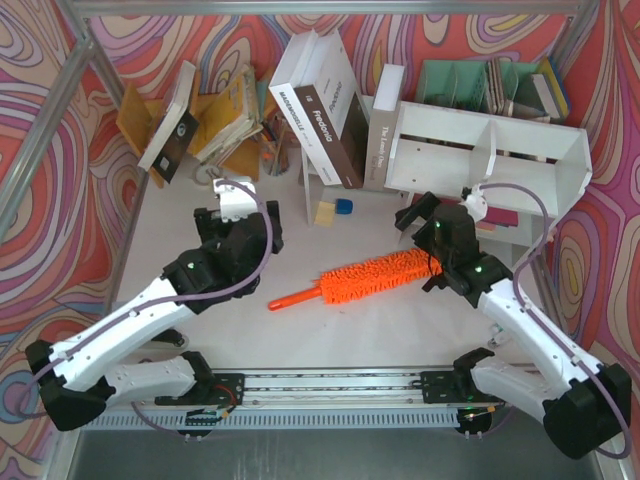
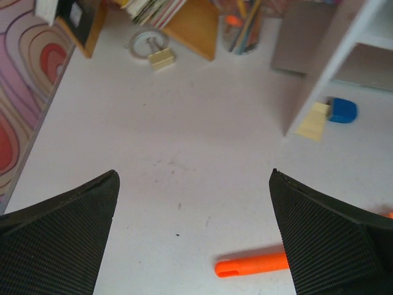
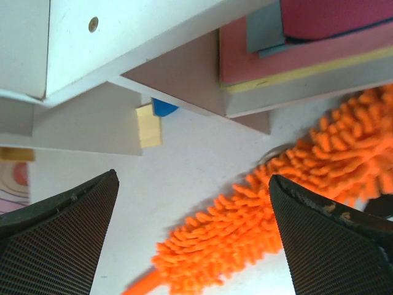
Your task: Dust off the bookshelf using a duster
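The orange duster lies flat on the white table, fluffy head to the right, slim handle pointing left. The white bookshelf stands at the back right with two open compartments. My left gripper is open and empty, hovering up-left of the handle; the handle's end shows low between its jaws. My right gripper is open and empty, just above the right end of the duster; the head lies under its jaws. The bookshelf's white boards fill that view's top.
Large books lean at the back centre. A mint-green organizer stands behind the bookshelf. A yellow block and a blue piece lie near the books. A binder clip, a pencil cup and stacked pink books sit nearby.
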Robot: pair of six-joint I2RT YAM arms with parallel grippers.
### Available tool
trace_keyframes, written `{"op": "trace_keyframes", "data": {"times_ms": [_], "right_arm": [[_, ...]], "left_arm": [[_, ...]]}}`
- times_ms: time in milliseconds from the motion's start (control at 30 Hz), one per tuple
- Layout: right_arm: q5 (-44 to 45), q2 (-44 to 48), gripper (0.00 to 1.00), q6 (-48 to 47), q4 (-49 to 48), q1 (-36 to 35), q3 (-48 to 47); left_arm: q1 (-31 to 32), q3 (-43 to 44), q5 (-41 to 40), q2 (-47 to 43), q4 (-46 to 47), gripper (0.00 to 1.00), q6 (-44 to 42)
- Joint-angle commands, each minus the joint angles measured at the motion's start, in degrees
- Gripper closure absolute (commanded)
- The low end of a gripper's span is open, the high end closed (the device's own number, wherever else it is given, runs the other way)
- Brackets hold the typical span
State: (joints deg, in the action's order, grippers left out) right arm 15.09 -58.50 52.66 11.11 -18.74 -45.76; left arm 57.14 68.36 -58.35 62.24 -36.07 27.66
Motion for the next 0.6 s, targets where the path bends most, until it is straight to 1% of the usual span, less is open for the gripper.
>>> {"op": "trace_keyframes", "data": {"times_ms": [0,67,100,133,233,300,333,400,500,567], "right_arm": [[2.4,4.1,0.01,-20.2,-6.4,-0.2,5.8],[2.1,5.0,0.01,-24.2,-8.1,-0.2,8.1],[2.6,4.7,0.01,-25.7,-8.4,-0.2,8.6],[2.9,4.3,0.01,-27.2,-8.9,-0.2,9.1],[6.3,4.2,0.01,-30.7,-11.7,-0.2,11.2],[9.7,5.2,0.01,-32.2,-15.4,-0.2,13.4],[11.0,5.4,0.01,-33.9,-18.2,-0.2,15.4],[13.0,4.9,0.01,-36.4,-23.0,-0.2,18.1],[15.7,5.1,0.01,-39.4,-31.6,-0.3,23.0],[16.2,5.6,0.01,-41.3,-38.7,-0.2,26.5]], "left_arm": [[-6.8,-5.2,2.9,-3.0,3.9,0.02,-1.3],[-9.8,-9.5,1.8,-4.6,8.8,0.02,-4.3],[-10.9,-12.1,0.8,-5.4,12.2,0.02,-6.1],[-12.0,-14.8,-0.2,-6.2,18.0,0.02,-8.4],[-15.2,-22.7,-2.9,-7.8,27.5,0.02,-13.5],[-20.0,-24.6,1.4,-8.0,27.6,0.01,-12.2],[-22.3,-25.6,3.4,-7.2,28.3,0.02,-11.8],[-26.1,-28.0,3.7,-4.7,31.2,0.02,-11.7],[-29.6,-31.7,3.7,-0.6,37.6,0.02,-13.2],[-31.1,-36.0,4.0,2.3,47.6,0.02,-17.2]]}}
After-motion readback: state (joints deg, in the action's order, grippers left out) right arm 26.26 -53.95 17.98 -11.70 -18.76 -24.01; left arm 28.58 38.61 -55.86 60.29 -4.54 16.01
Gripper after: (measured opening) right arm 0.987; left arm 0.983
